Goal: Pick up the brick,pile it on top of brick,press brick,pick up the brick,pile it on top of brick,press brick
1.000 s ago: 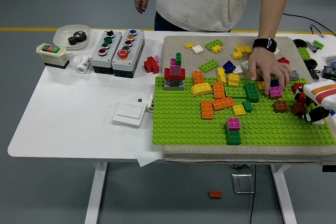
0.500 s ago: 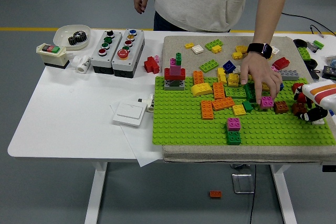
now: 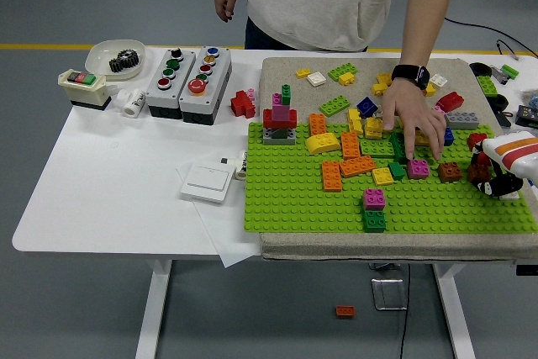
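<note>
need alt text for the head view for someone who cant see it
A person at the table's far side reaches a hand down to a magenta brick on a green baseplate scattered with colourful bricks. The robot's right hand rests at the baseplate's right edge beside a brown brick. Two button boxes sit on the white table to the left.
</note>
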Controlling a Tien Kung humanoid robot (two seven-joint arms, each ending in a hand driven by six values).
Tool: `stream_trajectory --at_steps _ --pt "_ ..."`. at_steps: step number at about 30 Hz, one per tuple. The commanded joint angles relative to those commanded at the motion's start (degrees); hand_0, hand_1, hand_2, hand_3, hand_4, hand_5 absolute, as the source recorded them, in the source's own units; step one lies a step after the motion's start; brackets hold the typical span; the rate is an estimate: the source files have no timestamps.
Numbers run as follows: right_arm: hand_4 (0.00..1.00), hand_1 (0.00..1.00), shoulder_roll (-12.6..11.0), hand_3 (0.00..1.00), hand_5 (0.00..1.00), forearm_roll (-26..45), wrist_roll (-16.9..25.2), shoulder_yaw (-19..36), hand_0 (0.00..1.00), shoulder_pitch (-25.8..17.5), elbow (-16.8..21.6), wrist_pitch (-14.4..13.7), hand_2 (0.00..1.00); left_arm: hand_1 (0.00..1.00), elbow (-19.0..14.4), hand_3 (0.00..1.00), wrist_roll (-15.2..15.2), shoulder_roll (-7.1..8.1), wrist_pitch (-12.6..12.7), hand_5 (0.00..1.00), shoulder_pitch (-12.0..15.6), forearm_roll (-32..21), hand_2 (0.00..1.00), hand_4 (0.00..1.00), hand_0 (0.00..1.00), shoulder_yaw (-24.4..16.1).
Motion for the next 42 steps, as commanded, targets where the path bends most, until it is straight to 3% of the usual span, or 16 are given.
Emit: stream_trajectory --at_steps 14,15,20,21,42 --pt "0.722 0.179 0.1 0.574 0.354 0.0 0.0 -0.3 0.267 -0.1 0.0 -0.3 0.220 0.800 0.0 0.620 0.1 0.02 -0.1 0.680 0.2 0.3 0.807 0.716 0.822 -0.2" --pt "0.708 0.173 0.2 0.515 0.353 0.0 0.1 -0.4 0.260 -0.1 -0.1 -0.5 0.217 0.800 0.0 0.620 0.2 0.03 -0.1 0.680 0.2 0.4 0.807 0.717 0.823 -0.2" --pt "0.708 0.173 0.2 0.515 0.353 0.0 0.1 -0.5 0.260 -0.2 -0.2 -0.6 0.217 0.800 0.0 0.620 0.3 0.02 -0.1 0.680 0.2 0.6 0.807 0.717 0.823 -0.4" --pt "0.713 0.171 0.2 0.475 0.353 0.0 0.1 -0.5 0.258 -0.2 -0.2 -0.6 0.216 0.800 0.0 0.621 0.3 0.03 -0.2 0.678 0.2 0.6 0.807 0.716 0.823 -0.4" --pt "0.709 0.161 -0.6 0.449 0.352 0.0 0.5 0.3 0.243 -0.4 2.6 -1.4 0.205 0.800 0.0 0.621 0.2 0.15 -0.3 0.678 -0.1 0.1 0.807 0.717 0.823 0.0"
